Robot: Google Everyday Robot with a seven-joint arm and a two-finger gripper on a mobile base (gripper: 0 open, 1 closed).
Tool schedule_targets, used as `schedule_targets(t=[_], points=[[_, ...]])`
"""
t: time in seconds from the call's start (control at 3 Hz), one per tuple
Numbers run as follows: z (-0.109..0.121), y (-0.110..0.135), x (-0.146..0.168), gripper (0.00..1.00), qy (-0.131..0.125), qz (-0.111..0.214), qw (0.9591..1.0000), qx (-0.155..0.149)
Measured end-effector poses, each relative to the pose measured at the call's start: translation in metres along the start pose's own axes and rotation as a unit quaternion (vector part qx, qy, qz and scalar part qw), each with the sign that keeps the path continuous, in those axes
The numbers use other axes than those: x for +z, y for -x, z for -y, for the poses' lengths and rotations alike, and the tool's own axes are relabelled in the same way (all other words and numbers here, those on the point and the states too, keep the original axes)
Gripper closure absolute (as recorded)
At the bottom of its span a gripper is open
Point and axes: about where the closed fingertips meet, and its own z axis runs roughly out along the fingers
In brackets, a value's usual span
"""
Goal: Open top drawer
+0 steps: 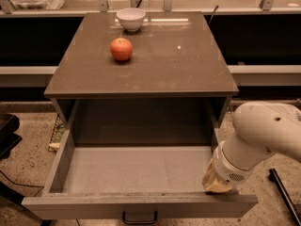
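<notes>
Grey drawer (pixel 136 169) juts well out on the near side, beneath the tabletop (pixel 183 67). The tool (pixel 217 182) sits at its near right corner; open or closed, I cannot tell.

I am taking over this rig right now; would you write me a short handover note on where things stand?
Gripper: low at the right front corner of the top drawer, just behind its front panel. Whether it is open or closed I cannot tell.
Top drawer: pulled far out, grey inside in plain view. Its handle at front centre is free of the gripper.
Cabinet top: an apple and a white bowl, standing apart, not part of the job.
Done: the drawer looks fully open.
Left: probably only lifting the arm clear, minding the drawer's right wall.
</notes>
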Motion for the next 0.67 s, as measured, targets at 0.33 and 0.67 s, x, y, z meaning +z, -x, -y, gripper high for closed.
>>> schedule_targets(t=[0.33, 0.67], points=[[-0.0006, 0.0002, -0.0003, 0.37, 0.000, -0.001, 1.0000, -0.001], [-0.0011, 0.0005, -0.0005, 0.14, 0.000, -0.001, 1.0000, -0.001]])
